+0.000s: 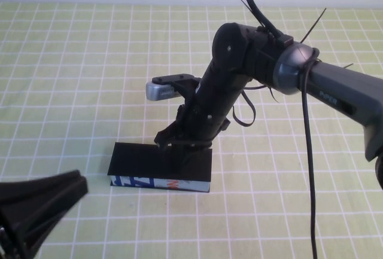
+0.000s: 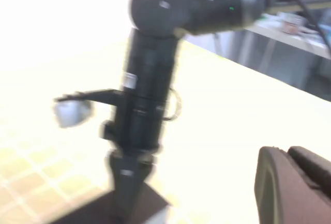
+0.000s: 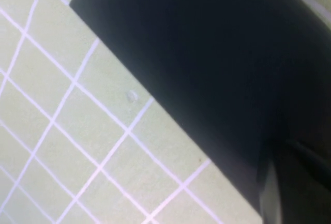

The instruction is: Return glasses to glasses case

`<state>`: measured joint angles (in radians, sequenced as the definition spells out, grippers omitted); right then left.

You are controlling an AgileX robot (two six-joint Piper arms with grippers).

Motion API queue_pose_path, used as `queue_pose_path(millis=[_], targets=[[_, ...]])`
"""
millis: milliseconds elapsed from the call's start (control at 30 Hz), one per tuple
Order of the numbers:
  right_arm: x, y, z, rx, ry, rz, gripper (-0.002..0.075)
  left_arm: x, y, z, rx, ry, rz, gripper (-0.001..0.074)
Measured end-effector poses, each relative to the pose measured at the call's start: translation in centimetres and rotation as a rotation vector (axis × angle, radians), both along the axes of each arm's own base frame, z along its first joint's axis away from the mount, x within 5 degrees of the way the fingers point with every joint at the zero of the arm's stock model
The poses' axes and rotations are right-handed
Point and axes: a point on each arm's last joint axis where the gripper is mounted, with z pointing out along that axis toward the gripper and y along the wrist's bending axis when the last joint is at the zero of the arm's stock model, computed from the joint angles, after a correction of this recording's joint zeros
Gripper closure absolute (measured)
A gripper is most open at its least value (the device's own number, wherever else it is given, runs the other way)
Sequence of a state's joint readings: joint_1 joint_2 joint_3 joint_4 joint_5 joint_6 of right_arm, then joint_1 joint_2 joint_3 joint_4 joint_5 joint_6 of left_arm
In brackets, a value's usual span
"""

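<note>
High view, left to right: left gripper point(image 1: 42, 208) sits parked at the near-left corner, well clear of the work; its jaws are shut on nothing. Centre of the bench point(image 1: 72, 61): the glasses case point(image 1: 160, 166) lies flat with its lid down, printed front edge facing near. Glasses aren't visible anywhere on the green grid cloth, so my read is they're already inside and the lid is closed or being pressed shut. What's left looks like confirming the latch and backing the arm off.

Right gripper point(image 1: 173, 145) comes in from the far right and points down onto the lid, jaws pressed together, nothing pinched. The tips sit on or just above the lid's middle; contact isn't certain. Right wrist view shows only black lid surface against cloth.
</note>
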<state>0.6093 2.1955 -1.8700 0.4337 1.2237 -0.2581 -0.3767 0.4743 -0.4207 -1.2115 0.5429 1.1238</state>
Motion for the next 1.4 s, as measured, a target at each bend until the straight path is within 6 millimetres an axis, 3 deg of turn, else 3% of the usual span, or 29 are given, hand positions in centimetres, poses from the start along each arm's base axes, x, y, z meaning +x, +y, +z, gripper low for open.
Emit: queue_pose_path(millis=[133,300,467,667,900,1067,1233,1400], targets=[[-0.5,-0.4,2.5,0.027,-0.053,0.012,0.0737,0.1,1.0,-1.4,-0.002,-0.031,0.125,0.0737],[-3.0,-2.5,10.0,0.088,-0.211,0.02,0.0737,0.9,2.2,-5.9,0.035,0.04,0.281,0.0737],[-8.0,-6.4,16.0,0.12,-0.331,0.009,0.0737,0.7,3.0,-10.4,0.12,0.113,0.349,0.0737],[-14.8,-11.6,19.3,0.18,-0.448,-0.074,0.0737,0.4,3.7,-12.7,0.198,0.121,0.396,0.0737],[-22.3,-17.7,19.9,0.268,-0.599,-0.204,0.0737,0.4,3.8,-12.9,0.196,0.125,0.405,0.0737],[-26.7,-21.7,18.8,0.302,-0.683,-0.336,0.0737,0.4,3.8,-13.1,0.202,0.145,0.405,0.0737],[-29.1,-23.8,16.3,0.309,-0.704,-0.388,0.0737,0.8,3.7,-13.9,0.249,0.218,0.402,0.0737],[-29.5,-24.0,13.7,0.328,-0.696,-0.408,0.0737,1.0,3.6,-14.4,0.28,0.265,0.399,0.0737]])
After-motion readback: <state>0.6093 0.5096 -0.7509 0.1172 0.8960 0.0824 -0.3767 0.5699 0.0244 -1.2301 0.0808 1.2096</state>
